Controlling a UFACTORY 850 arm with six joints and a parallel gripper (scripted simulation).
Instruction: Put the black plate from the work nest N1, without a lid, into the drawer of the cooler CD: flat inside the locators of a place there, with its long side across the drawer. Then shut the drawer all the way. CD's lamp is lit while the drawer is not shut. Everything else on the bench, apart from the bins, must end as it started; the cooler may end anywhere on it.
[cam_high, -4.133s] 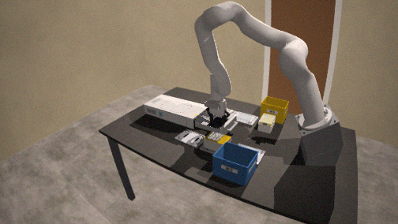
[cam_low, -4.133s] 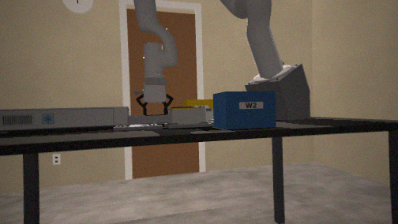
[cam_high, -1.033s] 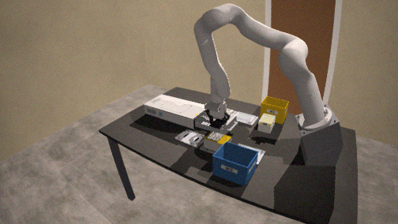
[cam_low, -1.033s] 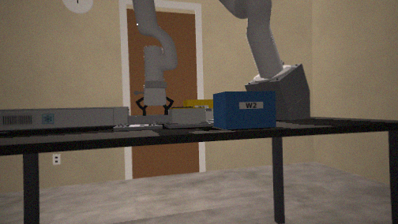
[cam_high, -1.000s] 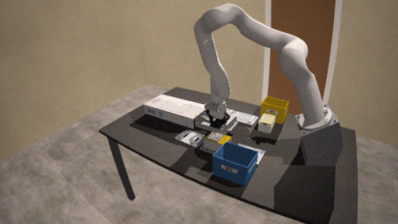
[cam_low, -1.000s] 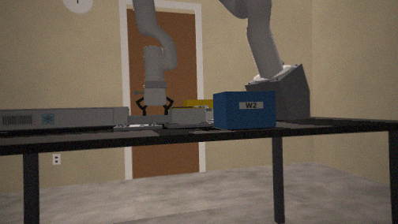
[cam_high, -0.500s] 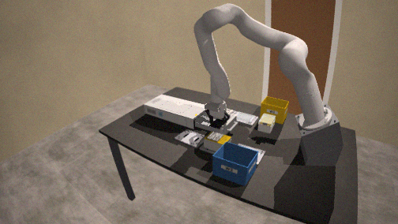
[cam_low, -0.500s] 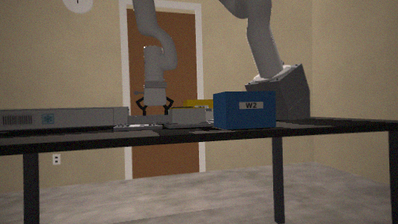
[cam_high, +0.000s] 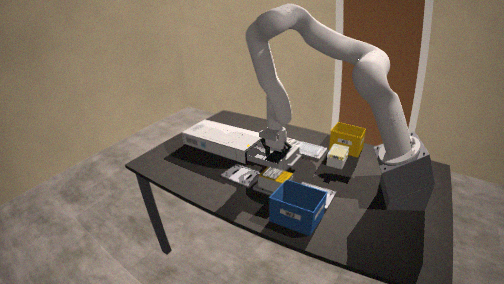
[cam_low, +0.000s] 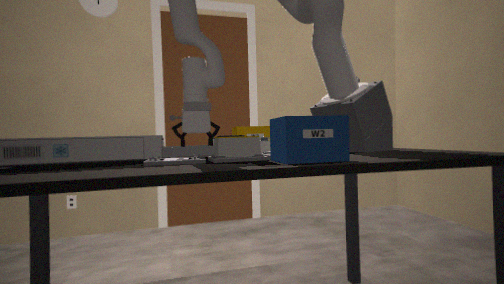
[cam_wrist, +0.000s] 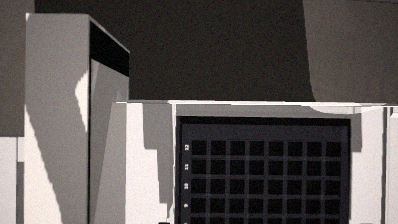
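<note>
The black plate (cam_wrist: 265, 170) is a flat rectangular well plate with a grid of square wells and small white row numbers down its left edge. It lies flat in the pale grey open drawer (cam_wrist: 150, 165) of the long white cooler box (cam_high: 220, 139), bordered by the drawer's floor on three visible sides. In the wrist view the plate's lower part is cut off by the frame edge, so its full length cannot be seen, and any locators around it are hard to make out. The dark two-fingered gripper (cam_low: 196, 136) hangs just above the drawer with its jaws spread wide and the plate between them. From the top view the plate is mostly hidden under the gripper. The cooler's lamp cannot be made out.
</note>
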